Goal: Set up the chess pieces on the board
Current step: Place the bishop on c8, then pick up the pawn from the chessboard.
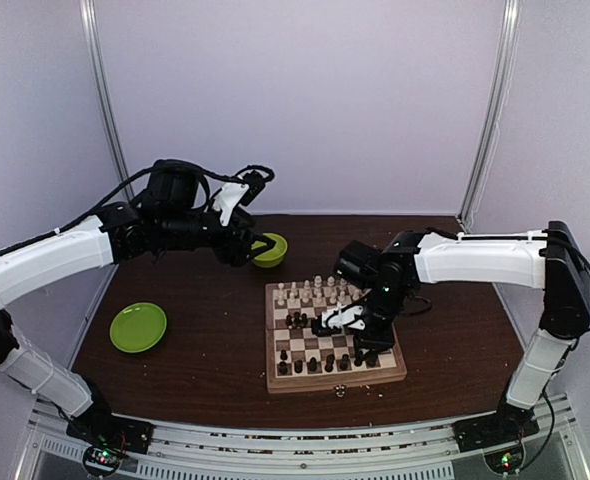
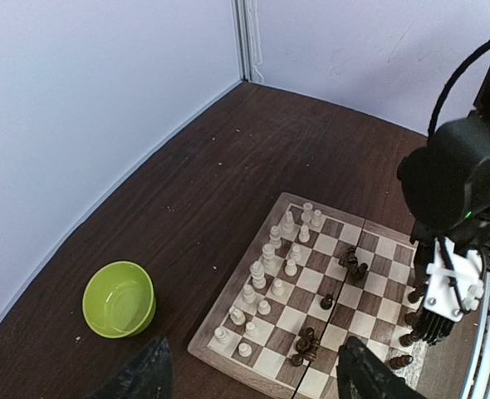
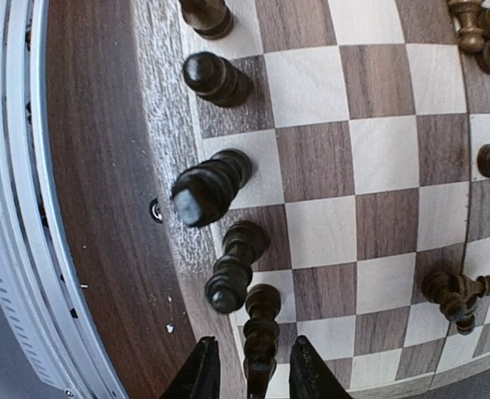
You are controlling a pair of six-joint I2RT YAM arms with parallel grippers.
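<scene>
The board (image 1: 335, 385) lies right of centre; it also shows in the left wrist view (image 2: 202, 351) and the right wrist view (image 3: 158, 108). Cream pieces (image 1: 310, 292) (image 2: 266, 270) stand in two rows on its far side. Dark pieces (image 1: 320, 363) (image 3: 220, 79) stand along the near edge. Some lie in small heaps mid-board (image 2: 353, 266) (image 3: 457, 295). My right gripper (image 1: 325, 326) (image 3: 249, 366) is low over the near edge row. Its fingers stand either side of an upright dark piece (image 3: 262, 332) with gaps showing. My left gripper (image 1: 247, 245) (image 2: 252, 353) is open, empty and high.
A lime-green bowl (image 1: 270, 250) (image 2: 119, 299) sits on the table just beyond the board's far left corner. A lime-green plate (image 1: 138, 327) lies at the left. Pale crumbs dot the dark table. Walls close in at the back and sides.
</scene>
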